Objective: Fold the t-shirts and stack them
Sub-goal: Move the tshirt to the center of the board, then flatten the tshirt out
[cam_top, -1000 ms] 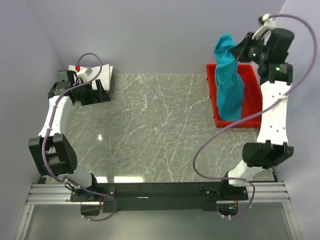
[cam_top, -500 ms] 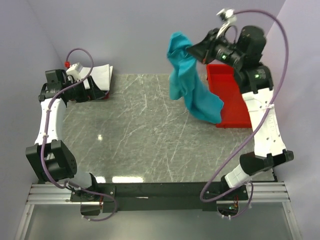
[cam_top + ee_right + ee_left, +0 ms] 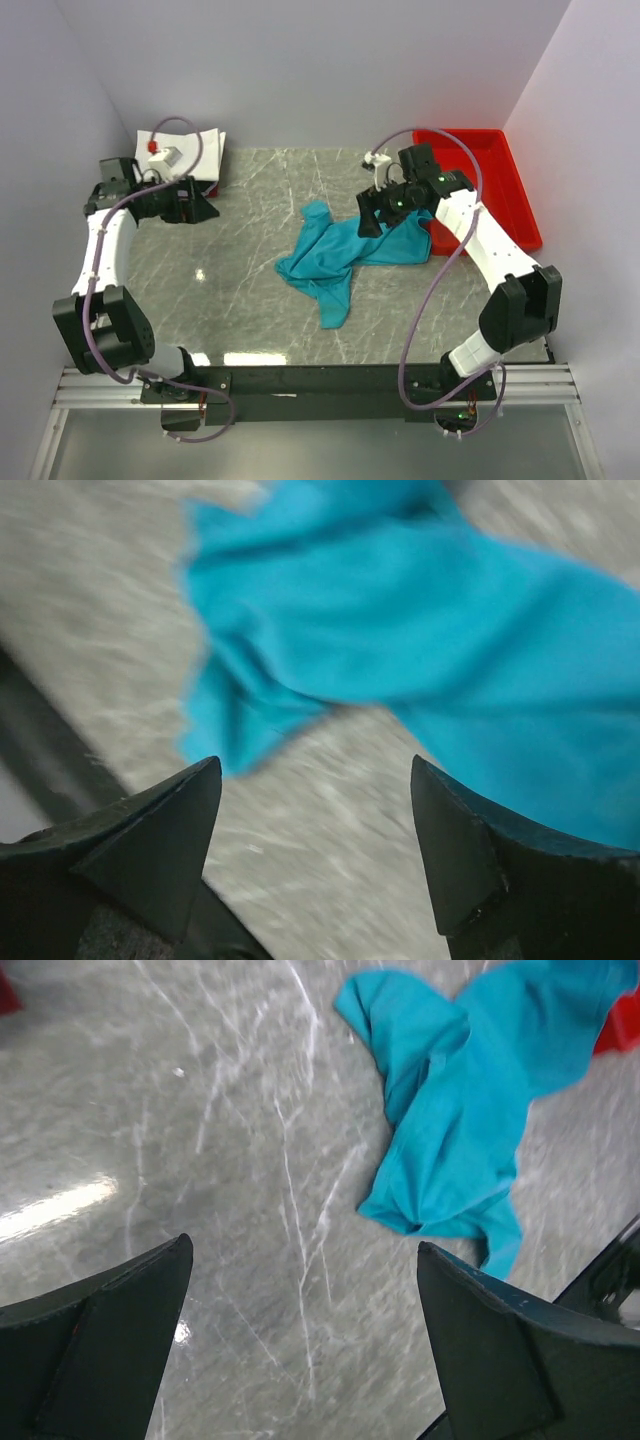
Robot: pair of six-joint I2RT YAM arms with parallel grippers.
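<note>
The right hand [image 3: 315, 770] is seen with its two fingers spread wide and nothing gripped between them. It hangs well above the right end of the teal-blue t-shirt [image 3: 335, 255], whose cloth is seen blurred beneath the fingers in the wrist view. The cloth is not brushed by the fingers. The left hand [image 3: 302, 1248] is likewise spread fully and empty. It is well apart from the shirt, toward the far left corner of the bench [image 3: 250, 290], beside a folded white cloth [image 3: 205, 148] that is taken to be a t-shirt already dealt with. The teal-blue t-shirt lies crumpled on the bench, somewhat right of centre, with one end reaching toward the red plastic tray [image 3: 495, 185] and a narrow tail pointing at the near edge. Contact with the tray cannot be made out. The step in hand is judged to be the laying-out of this shirt for folding, and no fold is yet made. For the next move, two outer points of the garment, such as the shoulders or the hem corners, need to be found and gripped. The left hand has to be brought across the bench so that the cloth can be drawn flat between both hands. Only then can it be folded and stacked.
</note>
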